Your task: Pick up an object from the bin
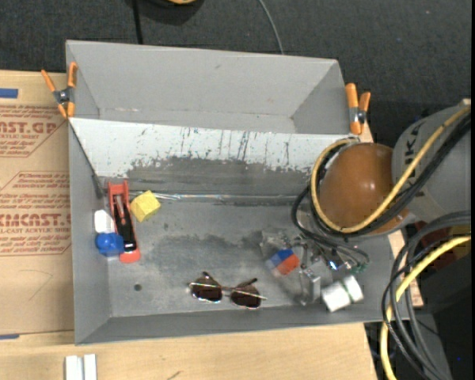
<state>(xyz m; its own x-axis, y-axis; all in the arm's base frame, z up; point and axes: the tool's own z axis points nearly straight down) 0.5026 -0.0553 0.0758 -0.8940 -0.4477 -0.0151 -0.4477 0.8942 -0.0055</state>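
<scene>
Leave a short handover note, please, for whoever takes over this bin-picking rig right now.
End effector: low in the right front corner of the bin, beside a small blue and red thing; whether it holds anything cannot be told.
Other things: sunglasses front middle; yellow block, red and black tool and blue and white thing at the left.
Done: nothing visibly lifted.
Left: secure one thing and raise it out.

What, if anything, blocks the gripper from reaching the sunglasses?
Probably nothing, so likely yes: the sunglasses lie alone on the bin floor, close beside the gripper, with nothing on them.
</scene>
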